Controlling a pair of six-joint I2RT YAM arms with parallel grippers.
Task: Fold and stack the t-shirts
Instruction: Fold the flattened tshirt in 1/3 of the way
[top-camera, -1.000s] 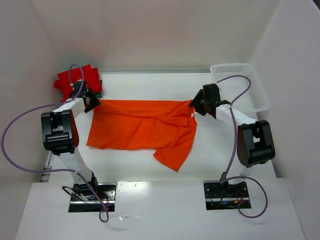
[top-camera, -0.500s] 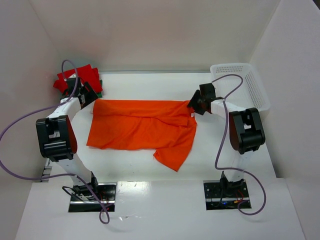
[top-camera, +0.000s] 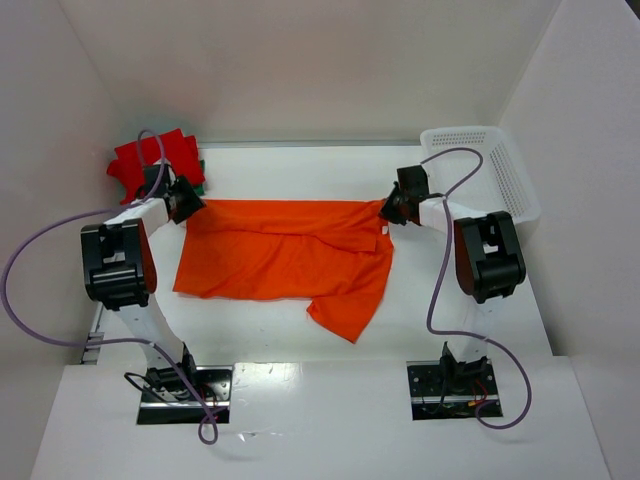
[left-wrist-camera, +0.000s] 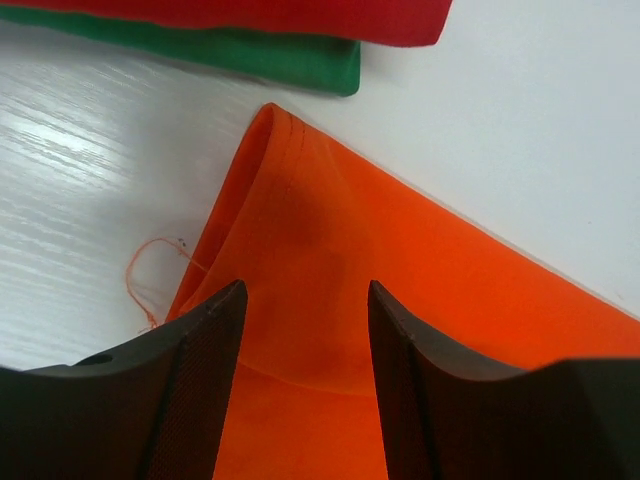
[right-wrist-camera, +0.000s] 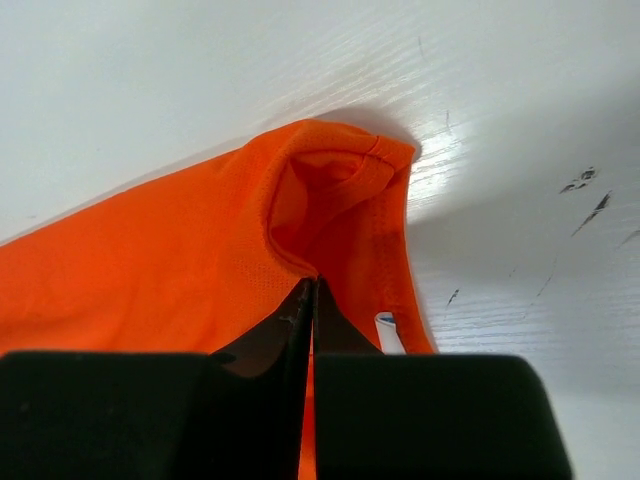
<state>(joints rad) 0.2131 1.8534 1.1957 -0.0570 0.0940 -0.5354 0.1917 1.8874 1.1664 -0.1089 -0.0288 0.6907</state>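
Nearest the arm bases, the orange t-shirt (top-camera: 285, 262) lies on the worktop (top-camera: 300, 170) between the two arms. It is spread wide but untidy: its near edge runs unevenly, one flap hangs toward us at the near right, and a layer lies doubled over across the middle. We judge it partly folded at best, with its proper folds not yet made. Farther back, along its far edge, a claw sits at each corner. The left claw (left-wrist-camera: 305, 300) stands open over the far-left corner, one finger on each side of the cloth, gripping nothing. A loose orange thread (left-wrist-camera: 150, 270) curls on the worktop just beside that corner. The right claw (right-wrist-camera: 312, 292) is closed tight at the far-right corner, and the cloth puckers at its tips, so we take it to have a pinch of the orange shirt. Beyond the left corner, at the far left of the worktop, a red t-shirt (top-camera: 150, 160) lies on a green t-shirt (left-wrist-camera: 250, 55), whose edge peeps out beneath. That small stack looks to us like the finished part, though we cannot tell whether it holds more than one red shirt. At the far right stands a white basket (top-camera: 515, 190), apart from the orange shirt; we cannot make out whether it holds anything. What remains, in our view, is for the left claw to take its corner, then fold the orange shirt and stack it.
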